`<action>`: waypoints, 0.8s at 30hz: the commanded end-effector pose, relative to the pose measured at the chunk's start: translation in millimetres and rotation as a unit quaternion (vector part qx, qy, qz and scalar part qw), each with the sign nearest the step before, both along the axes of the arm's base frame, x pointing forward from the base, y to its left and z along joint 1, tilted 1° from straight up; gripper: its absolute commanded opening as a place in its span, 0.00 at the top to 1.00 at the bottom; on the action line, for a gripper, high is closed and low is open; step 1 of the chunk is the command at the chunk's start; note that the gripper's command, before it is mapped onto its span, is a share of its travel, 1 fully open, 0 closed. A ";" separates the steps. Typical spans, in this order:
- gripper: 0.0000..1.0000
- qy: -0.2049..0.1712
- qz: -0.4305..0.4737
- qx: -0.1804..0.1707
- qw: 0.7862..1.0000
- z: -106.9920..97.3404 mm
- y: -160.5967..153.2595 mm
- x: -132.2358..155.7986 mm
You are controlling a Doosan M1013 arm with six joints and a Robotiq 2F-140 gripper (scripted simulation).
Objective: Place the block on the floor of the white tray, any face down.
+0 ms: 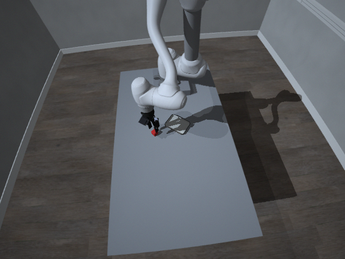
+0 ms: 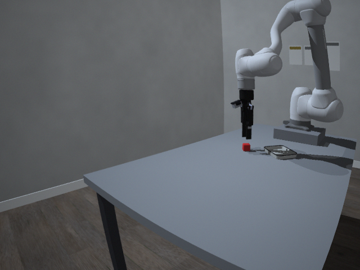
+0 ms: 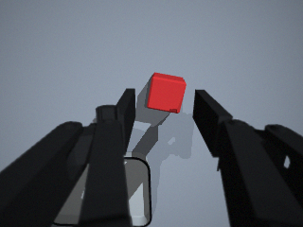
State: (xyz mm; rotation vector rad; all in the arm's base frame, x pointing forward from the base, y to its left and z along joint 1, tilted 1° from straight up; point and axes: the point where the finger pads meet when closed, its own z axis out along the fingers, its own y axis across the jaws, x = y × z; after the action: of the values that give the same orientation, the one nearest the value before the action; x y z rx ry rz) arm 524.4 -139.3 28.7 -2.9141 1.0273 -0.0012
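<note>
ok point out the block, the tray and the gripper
block (image 2: pixel 246 147), exterior view, its front face
tray (image 2: pixel 283 156), exterior view, its near rim
gripper (image 3: pixel 161 111), wrist view, midway between the fingertips, open above the block

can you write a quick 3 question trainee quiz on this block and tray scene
1. True or false: the red block already lies inside the white tray.
2. Multiple choice: the tool is A) shut on the block, B) open above the block, holding nothing, C) resting in the tray.
3. Short answer: what surface does the block rest on?

Key
1. False. The block sits beside the tray, apart from it.
2. B. The wrist view shows the block on the surface, beyond the spread fingers.
3. The grey table.
</note>
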 end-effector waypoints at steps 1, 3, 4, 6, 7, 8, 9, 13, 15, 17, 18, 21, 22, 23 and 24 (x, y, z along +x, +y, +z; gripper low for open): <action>0.58 0.016 -0.079 -0.020 0.997 -0.7 0.6 -1.1; 0.58 0.016 -0.079 -0.020 0.997 -0.7 0.6 -1.1; 0.58 0.016 -0.079 -0.020 0.997 -1.1 0.7 -1.3; 0.58 0.016 -0.079 -0.020 0.997 -2.3 0.9 -1.9; 0.58 0.015 -0.079 -0.020 0.997 -3.1 0.8 -1.4; 0.58 0.014 -0.079 -0.020 0.997 -4.1 0.7 -1.2; 0.58 0.013 -0.079 -0.020 0.997 -5.2 0.6 -0.9; 0.58 0.015 -0.080 -0.020 0.997 -10.8 1.4 -3.2; 0.58 0.015 -0.080 -0.020 0.996 -13.4 1.2 -3.6; 0.58 0.015 -0.080 -0.020 0.996 -16.0 1.3 -3.6; 0.58 0.015 -0.080 -0.020 0.996 -17.3 1.3 -3.6; 0.58 0.015 -0.080 -0.020 0.997 -18.4 1.2 -3.2; 0.58 0.015 -0.080 -0.020 0.997 -19.8 1.4 -3.6; 0.58 0.015 -0.079 -0.020 0.997 -21.0 1.4 -3.6; 0.58 0.015 -0.079 -0.020 0.997 -22.1 1.5 -3.6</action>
State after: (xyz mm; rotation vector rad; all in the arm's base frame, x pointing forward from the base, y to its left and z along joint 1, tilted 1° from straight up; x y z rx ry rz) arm 522.7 -138.8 12.7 -2.8604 1.2774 0.0124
